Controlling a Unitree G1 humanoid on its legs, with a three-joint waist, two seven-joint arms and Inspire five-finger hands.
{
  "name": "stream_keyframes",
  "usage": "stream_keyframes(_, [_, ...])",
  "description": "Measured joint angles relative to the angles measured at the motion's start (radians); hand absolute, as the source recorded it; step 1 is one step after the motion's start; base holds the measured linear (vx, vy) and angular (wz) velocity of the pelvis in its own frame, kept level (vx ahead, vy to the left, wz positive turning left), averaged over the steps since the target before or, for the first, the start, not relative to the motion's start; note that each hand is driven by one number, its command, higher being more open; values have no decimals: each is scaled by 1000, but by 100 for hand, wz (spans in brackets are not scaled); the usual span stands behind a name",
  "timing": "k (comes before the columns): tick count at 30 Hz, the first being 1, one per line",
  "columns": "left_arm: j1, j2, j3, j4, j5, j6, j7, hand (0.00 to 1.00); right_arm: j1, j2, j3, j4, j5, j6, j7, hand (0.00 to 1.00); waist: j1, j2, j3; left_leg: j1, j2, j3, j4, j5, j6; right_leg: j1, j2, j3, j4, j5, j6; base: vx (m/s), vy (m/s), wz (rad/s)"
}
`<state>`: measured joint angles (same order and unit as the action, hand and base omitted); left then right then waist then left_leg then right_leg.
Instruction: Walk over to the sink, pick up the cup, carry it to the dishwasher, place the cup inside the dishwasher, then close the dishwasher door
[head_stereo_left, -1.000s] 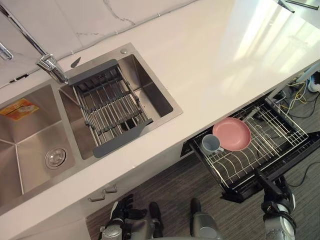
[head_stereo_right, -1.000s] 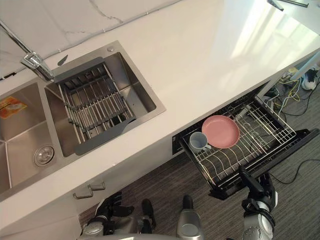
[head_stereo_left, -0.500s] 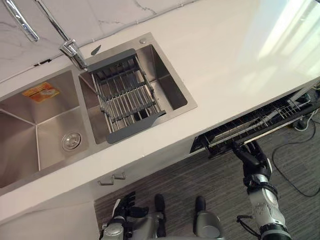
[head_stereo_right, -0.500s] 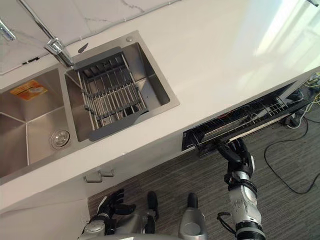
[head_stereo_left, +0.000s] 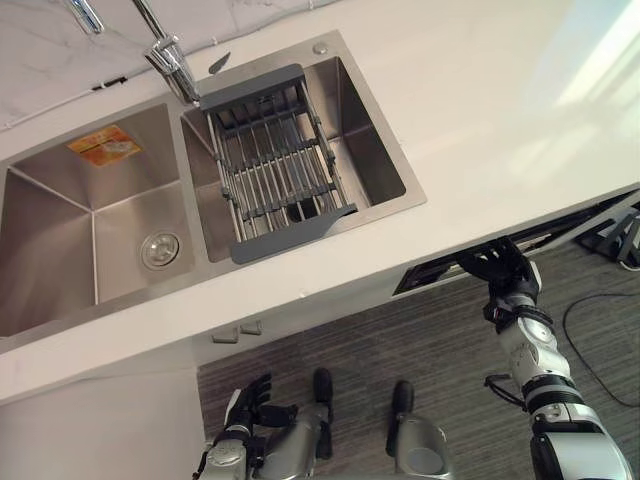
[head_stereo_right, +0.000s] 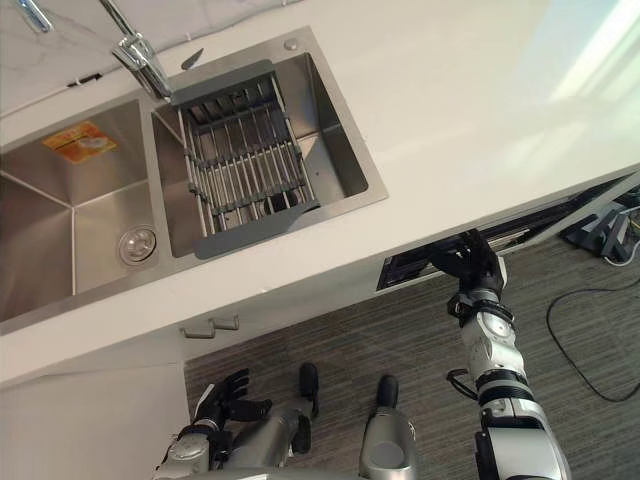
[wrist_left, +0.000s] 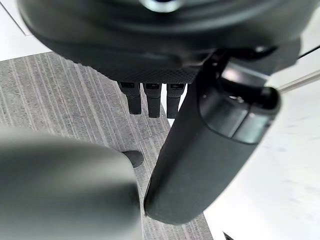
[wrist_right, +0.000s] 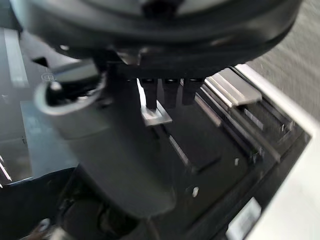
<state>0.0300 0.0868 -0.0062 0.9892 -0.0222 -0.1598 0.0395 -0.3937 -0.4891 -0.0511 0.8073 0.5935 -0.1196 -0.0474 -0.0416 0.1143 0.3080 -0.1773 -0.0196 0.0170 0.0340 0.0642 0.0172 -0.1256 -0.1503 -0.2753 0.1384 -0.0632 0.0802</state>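
The dishwasher door (head_stereo_left: 437, 272) stands almost shut under the white counter, leaving a narrow dark slit along its top edge. My right hand (head_stereo_left: 501, 270) is raised against the door's front, fingers straight and spread on the dark panel (wrist_right: 200, 145). The cup is hidden behind the door. My left hand (head_stereo_left: 247, 404) hangs low by my side over the striped floor, fingers relaxed and holding nothing (wrist_left: 147, 97).
A double steel sink (head_stereo_left: 376, 150) is set in the white counter (head_stereo_left: 500, 110), with a grey drain rack (head_stereo_left: 275, 165) across its right basin and a faucet (head_stereo_left: 170, 55) behind. A cabinet handle (head_stereo_left: 238, 331) sits below the counter's edge.
The rack with the cup and pink plate has gone inside, and the door has slid in almost shut with my right hand against it. The camera has shifted.
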Motion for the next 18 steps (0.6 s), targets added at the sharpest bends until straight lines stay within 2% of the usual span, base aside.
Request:
stream_keyframes(5, [-6,11,0,0,0,-1,0,90,-79,-44,23,80,-79,20,-5,90,1,1,14,-24,8,-8,10,5,-6,-15,13,-5,-5,11,-12,-57,-15,2])
stream_keyframes(14, [-8,13,-1,-1,0,1,4,90,-88,-46,59,66,-179,34,-5,90,5,2,16,-30,37,-17,5,22,-26,-15,45,-8,-22,24,-28,-45,-44,0])
stream_keyframes(18, [-11,12,-3,0,2,10,7,90,37,-19,58,-109,-240,52,-2,90,6,1,15,-2,48,-20,-27,37,-36,2,57,-11,-31,28,-39,14,-34,1])
